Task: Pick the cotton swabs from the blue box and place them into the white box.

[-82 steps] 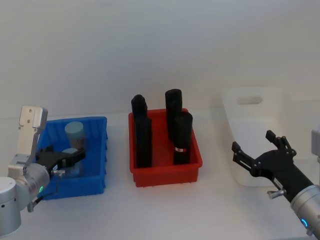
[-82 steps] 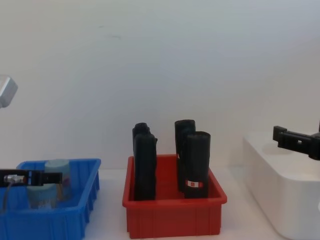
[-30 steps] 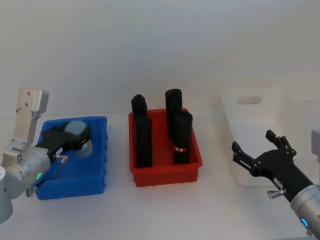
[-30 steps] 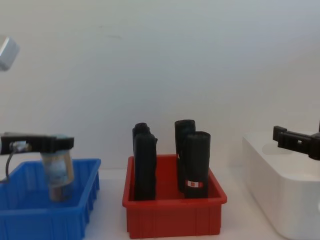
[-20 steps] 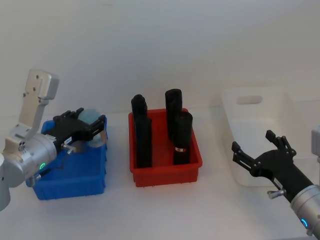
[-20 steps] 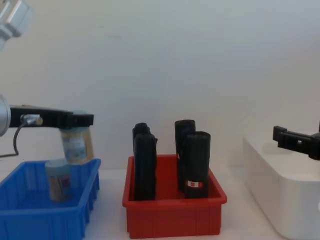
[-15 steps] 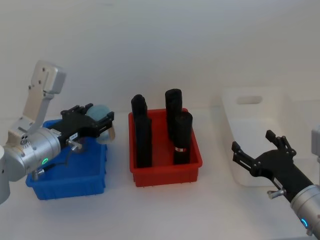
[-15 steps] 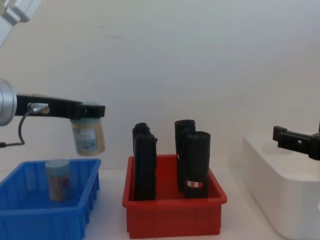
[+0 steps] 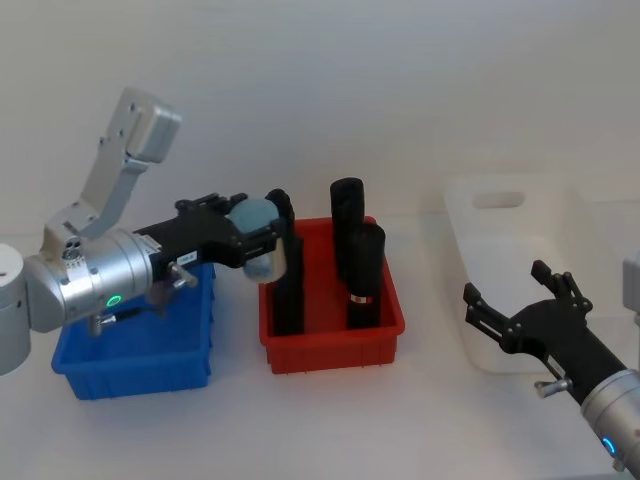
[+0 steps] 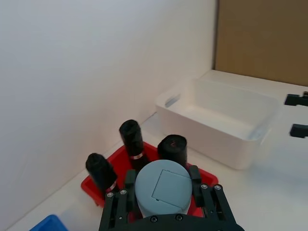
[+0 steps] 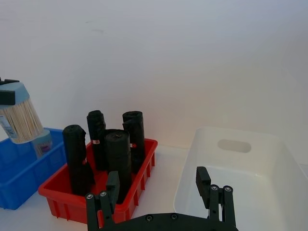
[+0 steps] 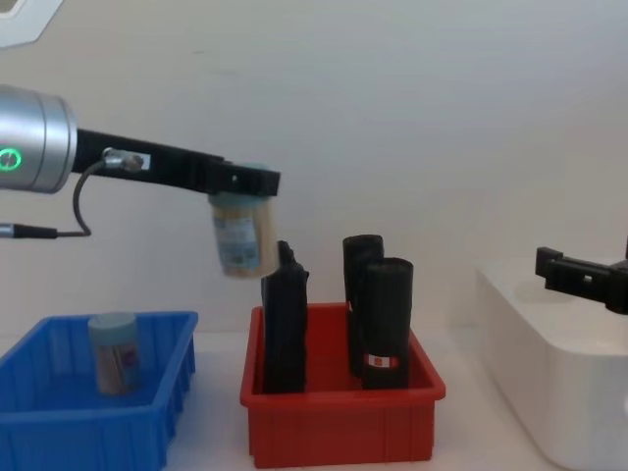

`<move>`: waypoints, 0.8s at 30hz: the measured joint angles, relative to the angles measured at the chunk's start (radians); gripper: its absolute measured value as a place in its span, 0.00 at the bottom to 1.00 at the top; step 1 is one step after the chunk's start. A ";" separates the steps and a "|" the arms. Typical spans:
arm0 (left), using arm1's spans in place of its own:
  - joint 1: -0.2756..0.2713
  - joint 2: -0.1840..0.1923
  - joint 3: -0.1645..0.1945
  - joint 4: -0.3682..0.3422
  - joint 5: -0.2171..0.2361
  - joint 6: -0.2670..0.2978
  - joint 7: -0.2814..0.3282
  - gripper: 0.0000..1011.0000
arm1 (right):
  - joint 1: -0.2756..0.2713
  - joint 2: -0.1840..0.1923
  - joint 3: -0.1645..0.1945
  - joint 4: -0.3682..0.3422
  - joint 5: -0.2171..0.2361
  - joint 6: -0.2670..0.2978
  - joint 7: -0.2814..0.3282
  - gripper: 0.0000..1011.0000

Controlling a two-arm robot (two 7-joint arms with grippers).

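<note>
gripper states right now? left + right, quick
Left gripper: jaws closed on a cotton swabs jar, held in the air.
Right gripper: jaws open, holding nothing.

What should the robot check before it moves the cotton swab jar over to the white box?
1. Left tool shut on the held jar: ok.
2. Held jar high enough to pass the black rolls in the red bin: not yet.
3. White box open, with room inside: ok.
4. Right tool open, out of the way: cannot tell.
5. Other jar upright in the blue box: ok.
</note>
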 joint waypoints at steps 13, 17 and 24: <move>-0.068 -0.031 0.039 0.015 0.041 0.010 -0.176 0.65 | 0.000 0.000 0.000 0.000 0.000 0.000 0.000 0.99; -0.082 -0.038 0.048 0.020 0.050 0.011 -0.210 0.65 | 0.000 0.000 0.000 0.000 0.000 0.000 0.000 0.99; -0.096 -0.045 0.057 0.025 0.059 0.012 -0.244 0.65 | 0.000 0.000 0.000 0.000 0.000 0.000 0.000 0.99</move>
